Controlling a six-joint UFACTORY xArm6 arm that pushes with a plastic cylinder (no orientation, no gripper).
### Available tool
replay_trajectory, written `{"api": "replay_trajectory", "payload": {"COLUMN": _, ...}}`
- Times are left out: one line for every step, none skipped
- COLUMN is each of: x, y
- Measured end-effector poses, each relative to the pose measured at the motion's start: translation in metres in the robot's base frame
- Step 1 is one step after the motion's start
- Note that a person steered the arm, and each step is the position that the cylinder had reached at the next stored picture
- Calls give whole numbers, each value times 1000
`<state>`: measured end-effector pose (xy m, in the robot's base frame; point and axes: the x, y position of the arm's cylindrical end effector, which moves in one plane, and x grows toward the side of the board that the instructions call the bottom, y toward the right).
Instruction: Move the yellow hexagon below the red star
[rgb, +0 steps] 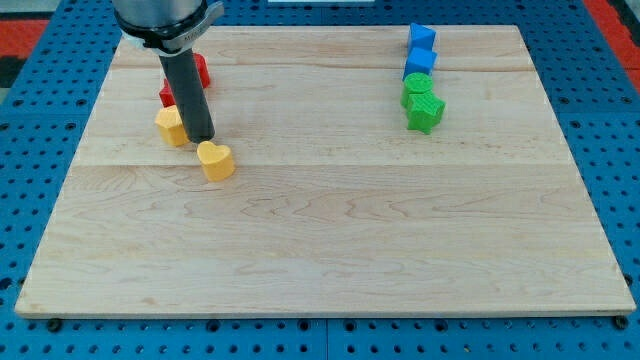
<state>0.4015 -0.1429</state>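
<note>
My tip (199, 138) rests on the board at the upper left. The yellow hexagon (171, 126) lies just to the tip's left, touching or almost touching the rod. The red star (168, 95) sits right above the hexagon, partly hidden by the rod. Another red block (200, 70) lies above and to the right of the star, also partly hidden. A yellow heart (216, 160) lies just below and to the right of the tip.
At the upper right stand two blue blocks (421, 38) (420, 63) and, below them, two green blocks (418, 86) (424, 111) in a column. The wooden board (330, 230) lies on a blue perforated table.
</note>
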Motion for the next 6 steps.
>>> {"api": "replay_trajectory", "payload": {"x": 0, "y": 1}}
{"api": "replay_trajectory", "payload": {"x": 9, "y": 56}}
{"api": "replay_trajectory", "payload": {"x": 62, "y": 98}}
{"api": "replay_trajectory", "payload": {"x": 73, "y": 84}}
{"api": "replay_trajectory", "payload": {"x": 73, "y": 83}}
{"api": "replay_trajectory", "payload": {"x": 72, "y": 71}}
